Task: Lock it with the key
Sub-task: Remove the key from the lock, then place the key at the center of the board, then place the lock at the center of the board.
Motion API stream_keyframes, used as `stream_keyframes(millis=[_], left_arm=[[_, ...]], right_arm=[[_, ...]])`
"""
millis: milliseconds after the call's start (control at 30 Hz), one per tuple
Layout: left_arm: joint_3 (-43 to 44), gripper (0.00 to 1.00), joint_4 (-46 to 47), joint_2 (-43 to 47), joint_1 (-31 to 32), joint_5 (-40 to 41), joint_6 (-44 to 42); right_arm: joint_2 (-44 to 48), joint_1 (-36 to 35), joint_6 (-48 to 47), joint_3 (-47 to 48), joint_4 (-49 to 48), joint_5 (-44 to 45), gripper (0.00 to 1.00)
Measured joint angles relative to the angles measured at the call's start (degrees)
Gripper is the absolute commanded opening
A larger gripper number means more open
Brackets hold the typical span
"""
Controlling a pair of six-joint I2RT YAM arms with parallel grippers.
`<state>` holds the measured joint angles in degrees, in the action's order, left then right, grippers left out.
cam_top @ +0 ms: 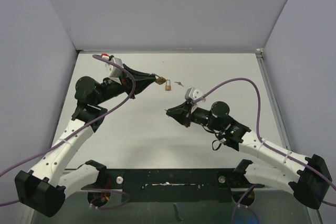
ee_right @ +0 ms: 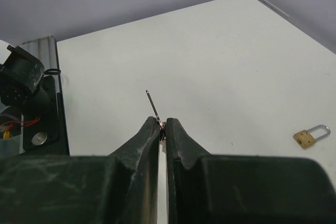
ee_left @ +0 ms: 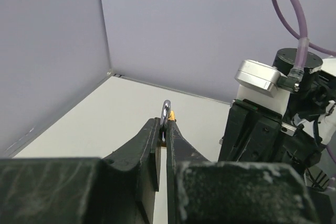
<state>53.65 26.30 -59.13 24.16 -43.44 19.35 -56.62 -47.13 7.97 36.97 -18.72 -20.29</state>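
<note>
Padlock (ee_left: 166,108) clamped in left claw (ee_left: 163,125), key (ee_right: 152,102) in right claw (ee_right: 162,124); white table (ee_right: 210,51), grey walls (cam_top: 168,9).

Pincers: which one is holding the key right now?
The right pincer: a thin key pokes out of its shut tip. The left pincer is clamped on the padlock instead, with the silver shackle showing at the tip.

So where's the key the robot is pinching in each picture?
Top external: too tiny to make out, at the tip of the right gripper, just left of centre.
Left wrist: not visible.
Right wrist: the key pokes up at centre from between the fingers.
Shared landmark: the right arm, which holds it, fills the right side of the left wrist view.
</note>
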Motion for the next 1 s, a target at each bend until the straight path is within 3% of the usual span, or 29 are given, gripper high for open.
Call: stream_keyframes(millis=[200,400,667,1000], left_arm=[[2.67,0.0,-5.92,-2.58,-4.02,1.25,-3.34],[0.5,0.0,-8.9,-13.03,-15.39,-2.82,-1.16],[0.46,0.0,-18.14,-29.7,-17.86,-6.8,-2.27],[10.19,0.0,-25.14,-46.27,-18.23,-7.43,-6.88]], right_arm=[[0.42,-0.22,-0.42,-0.07,0.55,4.72,0.0],[-1.49,0.7,-1.46,1.79,2.43,14.34,0.0],[-18.08,7.41,-0.33,13.7,4.15,15.76,0.0],[-39.74,7.52,-0.09,29.05,5.79,12.96,0.0]])
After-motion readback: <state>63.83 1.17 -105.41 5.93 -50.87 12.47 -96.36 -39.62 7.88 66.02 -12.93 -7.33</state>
